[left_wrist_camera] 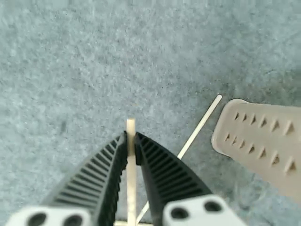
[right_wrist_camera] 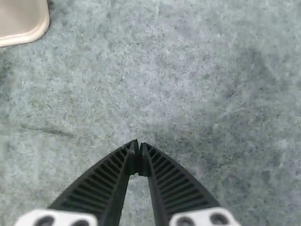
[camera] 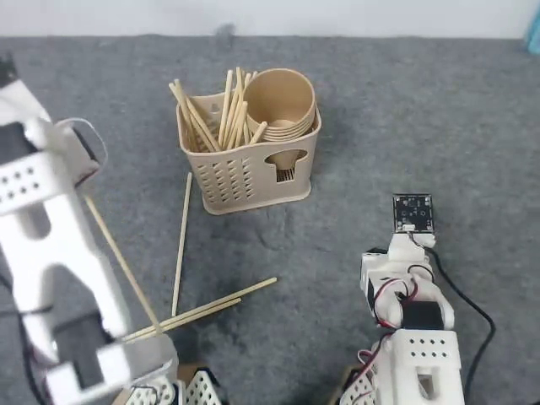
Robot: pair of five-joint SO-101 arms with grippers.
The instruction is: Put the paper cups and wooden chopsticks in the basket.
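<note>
The beige basket stands at the far middle of the grey table, holding stacked paper cups and several wooden chopsticks. My left gripper is shut on one chopstick just below its tip; the basket's corner is off to one side. In the high view that chopstick slants out from under the left arm. Three loose chopsticks lie on the table: one near the basket and a pair at the front. My right gripper is shut on nothing, over bare table.
The right arm stands at the front right, its wrist camera board pointing toward the far side. A basket corner shows in the right wrist view. Grey felt covers the table to the right of the basket.
</note>
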